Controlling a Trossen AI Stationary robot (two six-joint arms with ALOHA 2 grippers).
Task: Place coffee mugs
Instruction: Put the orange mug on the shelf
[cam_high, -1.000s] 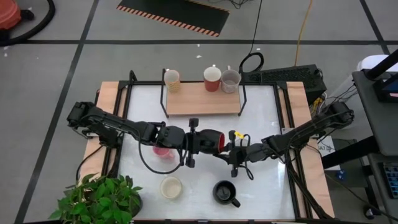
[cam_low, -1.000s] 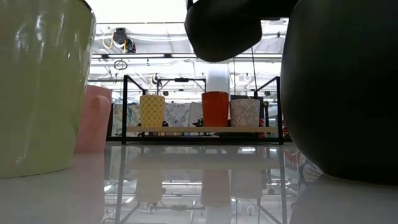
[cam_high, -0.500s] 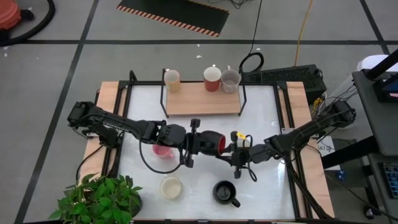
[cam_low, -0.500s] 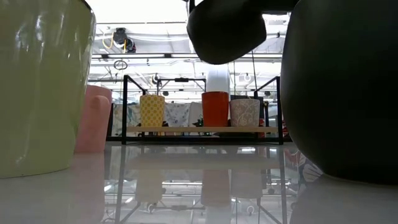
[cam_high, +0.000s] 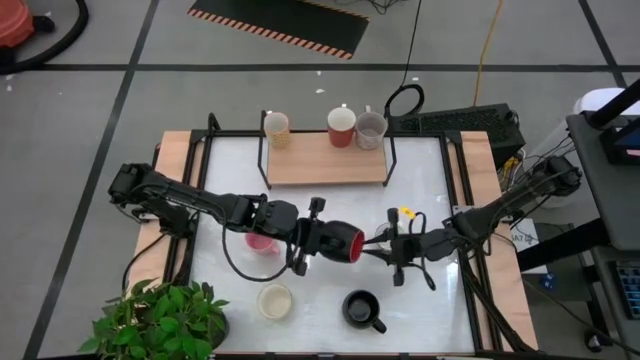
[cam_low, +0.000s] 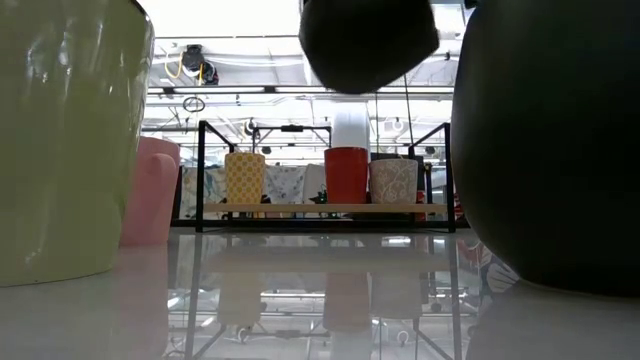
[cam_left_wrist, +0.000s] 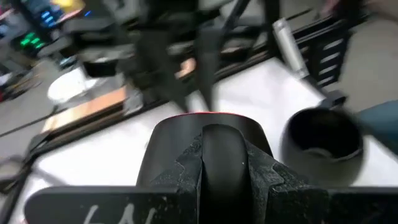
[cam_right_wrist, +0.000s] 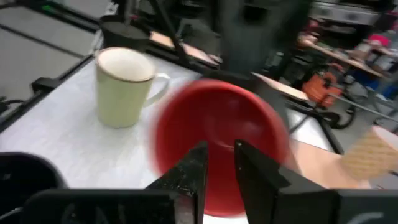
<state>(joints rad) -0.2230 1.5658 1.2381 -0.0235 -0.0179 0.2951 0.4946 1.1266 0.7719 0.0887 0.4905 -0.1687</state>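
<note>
The left gripper (cam_high: 322, 243) is clamped on the red-and-black mug (cam_high: 343, 243), holding it on its side above the middle of the worktop (cam_high: 420, 180), red mouth turned toward the right arm. The right gripper (cam_high: 384, 243) is just beside that mouth, its fingers nearly together with only a narrow gap and holding nothing. The pink mug (cam_high: 259, 241) sits just behind the left gripper, under the left arm. The cream mug (cam_high: 274, 299) and black mug (cam_high: 361, 308) stand on the worktop on the near side of both grippers. Beyond them, three mugs (cam_high: 341, 126) stand on the wooden shelf (cam_high: 325, 160). A potted plant (cam_high: 160, 322) occupies the near left corner.
</note>
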